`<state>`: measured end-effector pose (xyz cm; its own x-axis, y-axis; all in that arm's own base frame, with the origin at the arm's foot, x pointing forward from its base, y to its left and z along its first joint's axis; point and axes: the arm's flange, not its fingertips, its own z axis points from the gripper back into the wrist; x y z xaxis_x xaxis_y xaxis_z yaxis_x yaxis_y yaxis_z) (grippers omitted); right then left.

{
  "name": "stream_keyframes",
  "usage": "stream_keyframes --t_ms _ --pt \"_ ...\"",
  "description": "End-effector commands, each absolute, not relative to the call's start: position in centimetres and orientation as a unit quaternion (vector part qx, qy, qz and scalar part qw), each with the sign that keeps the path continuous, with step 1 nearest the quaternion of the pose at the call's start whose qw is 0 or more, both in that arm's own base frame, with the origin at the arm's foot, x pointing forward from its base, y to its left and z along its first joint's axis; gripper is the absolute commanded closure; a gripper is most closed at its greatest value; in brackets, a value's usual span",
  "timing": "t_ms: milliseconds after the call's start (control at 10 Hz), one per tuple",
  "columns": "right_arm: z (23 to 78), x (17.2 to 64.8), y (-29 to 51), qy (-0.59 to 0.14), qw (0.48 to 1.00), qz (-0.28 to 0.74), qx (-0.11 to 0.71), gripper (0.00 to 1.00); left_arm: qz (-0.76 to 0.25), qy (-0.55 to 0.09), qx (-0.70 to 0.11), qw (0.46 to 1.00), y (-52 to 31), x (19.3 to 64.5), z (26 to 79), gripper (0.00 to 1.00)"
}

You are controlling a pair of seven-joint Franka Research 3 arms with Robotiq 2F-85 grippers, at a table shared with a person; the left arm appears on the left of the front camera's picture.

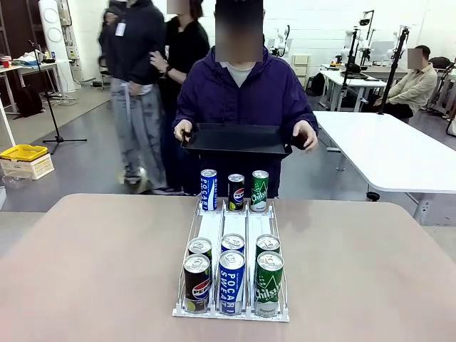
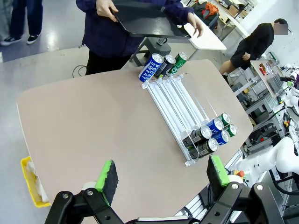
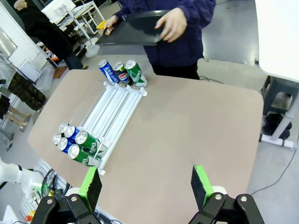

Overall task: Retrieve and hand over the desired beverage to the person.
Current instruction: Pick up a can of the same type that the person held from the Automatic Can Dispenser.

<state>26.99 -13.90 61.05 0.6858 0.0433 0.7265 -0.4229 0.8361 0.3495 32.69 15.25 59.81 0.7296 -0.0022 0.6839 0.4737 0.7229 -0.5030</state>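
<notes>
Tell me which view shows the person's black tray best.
The front view: the black tray faces the camera squarely, its whole width visible. Both wrist views catch it from above, farther off, near the picture's top edge.

I see the person (image 1: pixel 239 92) at 12 o'clock, both hands holding a black tray (image 1: pixel 235 139) beyond the table (image 1: pixel 92 271). On the table, a 3-lane can rack (image 1: pixel 234 222) has a Pocari Sweat can (image 1: pixel 208 190), Pepsi can (image 1: pixel 236 192) and Chilsung can (image 1: pixel 259 191) at its 12 o'clock end, and 6 more cans (image 1: pixel 231 278) at its 6 o'clock end.

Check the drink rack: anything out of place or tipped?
Nothing is tipped or spilled. One mismatch: the far Pocari can lines up with the near Pepsi cans, the far Pepsi can with the near Pocari cans.
</notes>
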Motion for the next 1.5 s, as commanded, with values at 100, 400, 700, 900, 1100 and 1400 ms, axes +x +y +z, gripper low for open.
stream_keyframes --t_ms 100,400,700,900,1100,1400 --pt "60.95 27.21 -13.97 -0.376 0.878 0.14 0.261 0.0 -0.148 -0.349 -0.35 0.857 15.38 32.77 59.83 0.0" --pt "60.95 27.21 -13.97 -0.376 0.878 0.14 0.261 0.0 -0.148 -0.349 -0.35 0.857 15.38 32.77 59.83 0.0" --pt "60.95 27.21 -13.97 -0.376 0.878 0.14 0.261 0.0 -0.148 -0.349 -0.35 0.857 15.38 32.77 59.83 0.0" --pt "60.95 27.21 -13.97 -0.376 0.878 0.14 0.261 0.0 -0.148 -0.349 -0.35 0.857 15.38 32.77 59.83 0.0" --pt "60.95 27.21 -13.97 -0.376 0.878 0.14 0.261 0.0 -0.148 -0.349 -0.35 0.857 15.38 32.77 59.83 0.0" --pt "60.95 27.21 -13.97 -0.376 0.878 0.14 0.261 0.0 -0.148 -0.349 -0.35 0.857 15.38 32.77 59.83 0.0"
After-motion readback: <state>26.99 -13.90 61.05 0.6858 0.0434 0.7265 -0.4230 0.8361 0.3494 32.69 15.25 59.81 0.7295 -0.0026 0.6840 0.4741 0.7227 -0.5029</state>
